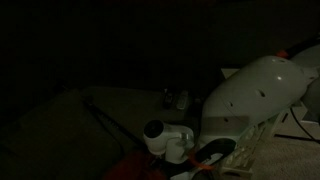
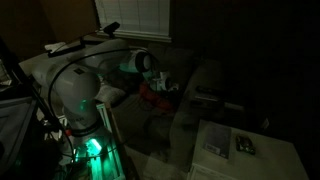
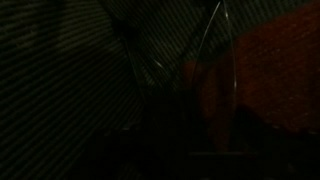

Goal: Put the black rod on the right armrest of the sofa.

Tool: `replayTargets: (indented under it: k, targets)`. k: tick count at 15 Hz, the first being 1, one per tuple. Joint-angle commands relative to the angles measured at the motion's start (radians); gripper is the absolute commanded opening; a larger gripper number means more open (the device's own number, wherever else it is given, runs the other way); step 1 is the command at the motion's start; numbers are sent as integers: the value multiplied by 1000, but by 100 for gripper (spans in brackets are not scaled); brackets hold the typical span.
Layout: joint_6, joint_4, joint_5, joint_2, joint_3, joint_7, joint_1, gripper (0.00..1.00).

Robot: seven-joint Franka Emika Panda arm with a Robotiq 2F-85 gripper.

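Note:
The scene is very dark. The olive-grey sofa shows in both exterior views. A thin dark line that seems to be the black rod lies slanted across the seat. A similar dark line crosses the wrist view. My gripper hangs low over the seat, to the right of the rod's near end and above a red cloth. It also shows in an exterior view. The jaws are too dark to read, and I cannot tell whether they hold anything.
The red cloth lies on the seat under the gripper and fills the right of the wrist view. A white table with small dark items stands in front of the sofa. A blinded window is behind.

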Motion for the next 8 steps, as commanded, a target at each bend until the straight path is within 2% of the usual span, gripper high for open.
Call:
replayTargets:
  k: [1, 4, 6, 8]
  targets:
    - [7, -19, 23, 0, 37, -24, -17, 86]
    - [46, -33, 34, 1, 41, 0, -16, 85]
    - [80, -38, 48, 1, 78, -41, -34, 87]
    - [115, -47, 50, 1, 74, -29, -24, 82]
